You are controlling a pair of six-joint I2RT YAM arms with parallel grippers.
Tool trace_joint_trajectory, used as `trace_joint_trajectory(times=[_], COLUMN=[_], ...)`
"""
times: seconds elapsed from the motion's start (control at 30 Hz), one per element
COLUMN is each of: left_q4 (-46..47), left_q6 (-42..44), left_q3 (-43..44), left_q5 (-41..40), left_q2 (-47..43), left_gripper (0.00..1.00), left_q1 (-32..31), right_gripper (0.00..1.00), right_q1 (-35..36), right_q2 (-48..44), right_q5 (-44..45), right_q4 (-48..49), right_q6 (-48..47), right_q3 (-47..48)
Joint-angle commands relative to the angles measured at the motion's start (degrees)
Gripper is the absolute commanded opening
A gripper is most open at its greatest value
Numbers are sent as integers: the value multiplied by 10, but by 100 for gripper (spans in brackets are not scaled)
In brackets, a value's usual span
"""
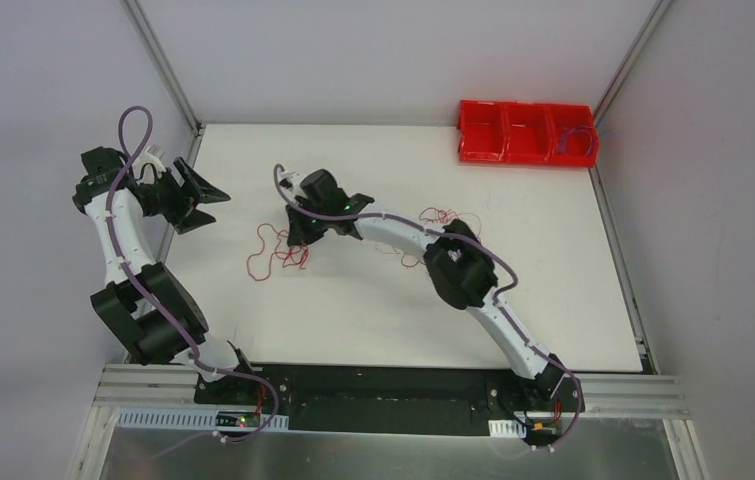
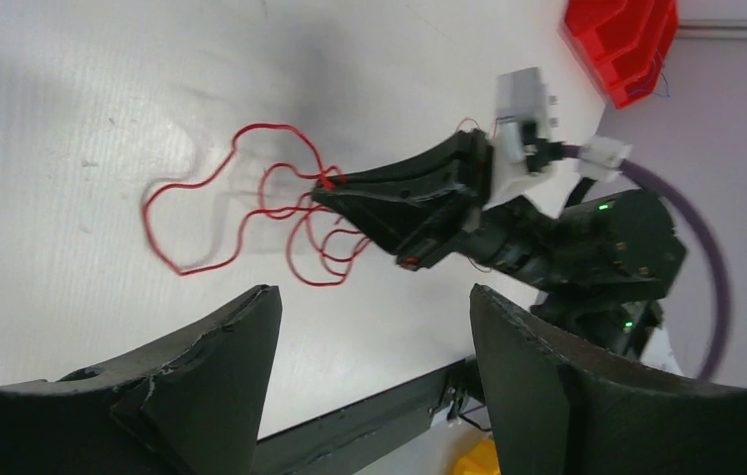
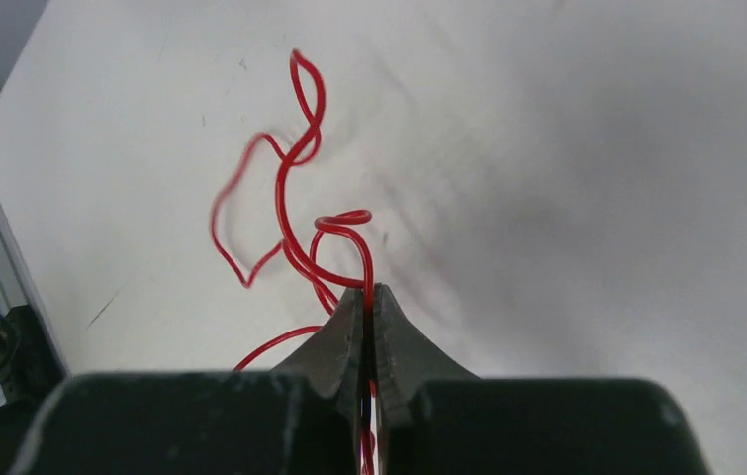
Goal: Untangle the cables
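White table (image 1: 403, 320), grey walls on three sides, red bin (image 1: 525, 132) at the far right corner. Right gripper (image 1: 300, 238) low over the table, jaws pinched together on a red strand of the cables (image 1: 278, 255). Wrist view: strand (image 3: 367, 262) runs straight into the closed tips (image 3: 370, 297), and the other red loops fan out just ahead of them and off to one side, lying slack on the table. Parts of those loops blurred. Left gripper (image 1: 208, 205) stands apart from the tangle, raised, jaws wide, nothing between them (image 2: 374, 297). From its own camera the cables (image 2: 295, 213) lie beyond its fingers, with the right gripper (image 2: 334, 188) reaching in from the side and touching them at its tips. More thin red curls behind the right gripper, beside the right arm (image 1: 440, 215). Thin blue strand in the bin's right-hand compartment (image 1: 581, 140), well away from both grippers.
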Motion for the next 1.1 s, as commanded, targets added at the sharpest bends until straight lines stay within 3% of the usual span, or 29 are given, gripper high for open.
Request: trace_joint_trajectory(times=[0.0, 0.27, 0.4, 0.57, 0.73, 1.07], left_q4=[-7, -3, 2, 12, 19, 31], left_q6=[-14, -14, -21, -38, -62, -66], left_q3=[12, 44, 52, 65, 63, 40], left_q5=[54, 56, 41, 13, 15, 16], left_q2=[-32, -69, -78, -75, -60, -59], left_gripper=[72, 80, 89, 99, 99, 99], left_q1=[0, -28, -59, -108, -130, -132], right_gripper=[0, 0, 0, 0, 0, 0], right_q1=[-82, -298, -425, -528, -572, -574], right_q2=[-207, -357, -358, -325, -278, -180], right_q5=[-3, -13, -4, 24, 79, 260], right_q4=[-36, -140, -176, -188, -174, -98], right_q6=[-52, -64, -71, -134, -197, -228], right_q3=[-50, -51, 16, 62, 65, 75])
